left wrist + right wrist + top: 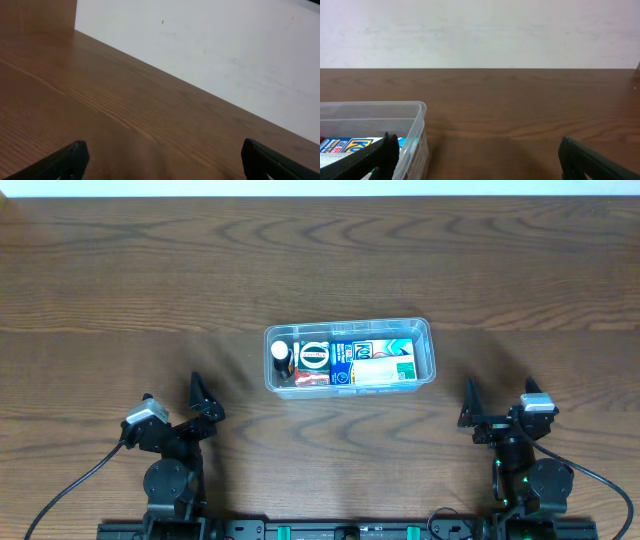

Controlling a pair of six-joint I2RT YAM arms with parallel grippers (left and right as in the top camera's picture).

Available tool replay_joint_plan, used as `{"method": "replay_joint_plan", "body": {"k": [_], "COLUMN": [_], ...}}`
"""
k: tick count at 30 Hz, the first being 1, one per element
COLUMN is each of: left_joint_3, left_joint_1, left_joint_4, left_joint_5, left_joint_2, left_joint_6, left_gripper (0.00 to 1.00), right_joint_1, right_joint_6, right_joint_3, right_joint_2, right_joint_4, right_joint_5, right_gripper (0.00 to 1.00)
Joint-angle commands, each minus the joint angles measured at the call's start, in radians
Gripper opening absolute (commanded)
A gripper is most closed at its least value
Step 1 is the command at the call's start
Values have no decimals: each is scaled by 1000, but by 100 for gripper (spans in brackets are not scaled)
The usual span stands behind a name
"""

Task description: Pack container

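Right wrist, container [415, 125] left of end effector [477, 146]

Ahead of me, the brown wood-grain table [320, 270] meets a white wall [480, 30], and blue-and-white boxes [372, 364] lie side by side near its middle.

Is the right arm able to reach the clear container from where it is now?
Probably yes: the right gripper is open, and only bare table lies between it and the container.
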Motion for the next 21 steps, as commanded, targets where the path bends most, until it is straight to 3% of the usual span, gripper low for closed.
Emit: {"method": "replay_joint_plan", "body": {"k": [1,21], "left_joint_3": [-23,-23], "left_joint_1": [4,4], "left_joint_4": [-30,-30], "left_joint_5": [-9,-9], "left_joint_2": [-6,-6], "left_joint_6": [21,21], "left_gripper": [98,98], "right_joint_1": [20,20], "right_joint_6": [-15,-15], "right_joint_3": [-3,-3], "right_joint_2": [-9,-9], "right_joint_4": [-4,-4], "right_joint_5": [9,9], "right_gripper": [99,99]}}
